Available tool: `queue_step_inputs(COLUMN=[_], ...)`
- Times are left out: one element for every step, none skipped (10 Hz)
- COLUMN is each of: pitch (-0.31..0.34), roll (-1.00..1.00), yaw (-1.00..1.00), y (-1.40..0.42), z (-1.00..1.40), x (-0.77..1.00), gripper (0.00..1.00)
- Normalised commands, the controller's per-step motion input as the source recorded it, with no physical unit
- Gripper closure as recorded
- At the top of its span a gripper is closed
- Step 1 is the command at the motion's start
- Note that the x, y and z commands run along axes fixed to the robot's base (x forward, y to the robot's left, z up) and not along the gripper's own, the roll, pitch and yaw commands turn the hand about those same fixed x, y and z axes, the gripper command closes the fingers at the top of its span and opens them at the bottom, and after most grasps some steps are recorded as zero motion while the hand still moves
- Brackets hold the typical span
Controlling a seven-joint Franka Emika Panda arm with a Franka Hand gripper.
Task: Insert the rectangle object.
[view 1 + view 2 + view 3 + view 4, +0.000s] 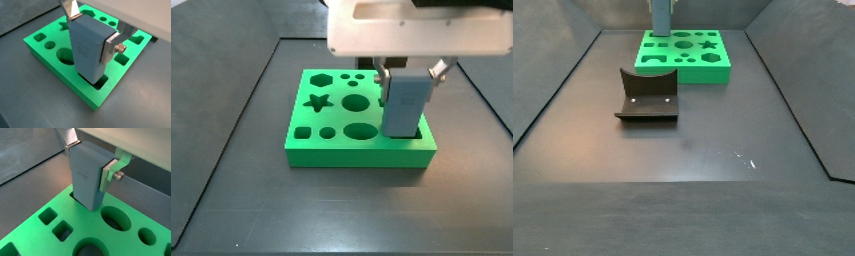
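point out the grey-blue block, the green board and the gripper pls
Rectangle object [88,47]: wrist view, on its broad front face.
Green board [358,153]: side view, on its front wall below the holes.
Gripper [91,155]: wrist view, midway between the fingertips, closed on the block's upper part.

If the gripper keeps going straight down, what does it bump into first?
The gripper is shut on the grey-blue block, whose lower end is still at the top of the green board, over a hole but off to one side. Going down, the block probably meets the hole's edge first. The fingers would reach the board's top later.
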Motion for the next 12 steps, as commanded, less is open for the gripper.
queue_step_inputs(pitch=[0.124,0.123,0.140,0.153,0.131,0.051,0.000,0.000,0.044,0.049,0.000,-0.010], roll=[0.15,0.11,0.10,0.11,0.08,0.00,0.00,0.00,0.05,0.06,0.00,-0.02], yaw=[0.05,0.03,0.11,0.17,0.15,0.00,0.00,0.00,0.00,0.00,0.00,0.00], y=[-0.14,-0.05,0.00,0.02,0.01,0.00,0.00,-0.01,0.00,0.00,0.00,0.00], z=[-0.23,-0.16,-0.19,-0.21,-0.19,-0.19,-0.37,-0.41,-0.37,-0.26,-0.13,-0.10], x=[0.36,0.35,0.43,0.51,0.39,0.10,0.09,0.14,0.19,0.15,0.05,0.05], gripper=[1.00,1.00,1.00,1.00,1.00,1.00,1.00,1.00,1.00,1.00,1.00,1.00])
